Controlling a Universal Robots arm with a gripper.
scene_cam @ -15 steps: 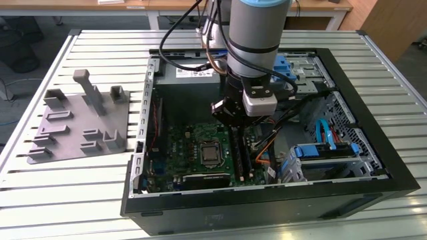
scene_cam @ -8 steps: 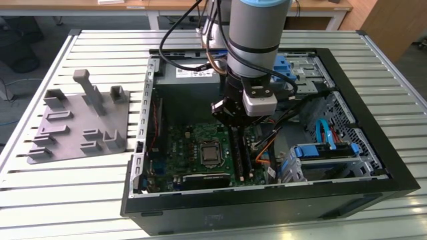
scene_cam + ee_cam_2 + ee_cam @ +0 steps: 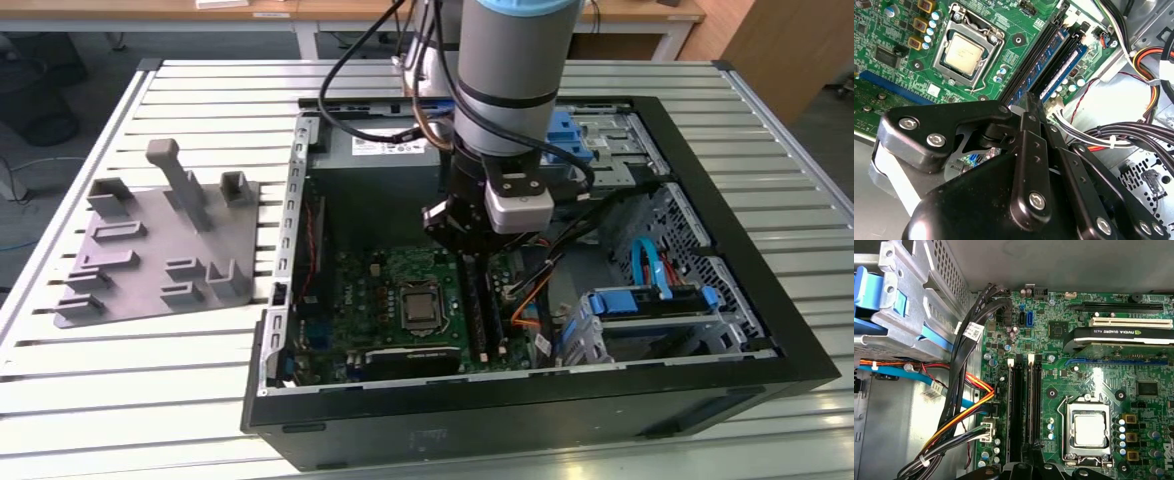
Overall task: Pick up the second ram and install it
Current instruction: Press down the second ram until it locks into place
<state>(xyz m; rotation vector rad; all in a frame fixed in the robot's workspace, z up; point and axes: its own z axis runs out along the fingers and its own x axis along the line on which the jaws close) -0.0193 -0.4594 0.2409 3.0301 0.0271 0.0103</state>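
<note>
The hand (image 3: 1029, 107), pressed together, bears down on the ram (image 3: 1056, 65), which sits in a slot (image 3: 1015, 405) beside the CPU (image 3: 1089, 430). If misaligned, I'd fear pressure bending the motherboard (image 3: 899, 45).

The computer case (image 3: 747, 300) lies on the slatted table (image 3: 200, 85), with the fixture tray (image 3: 160, 240) apparently just beside it.

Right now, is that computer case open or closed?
Open. The computer case lies on its side with no side panel over it, so the green motherboard inside shows from above.
</note>
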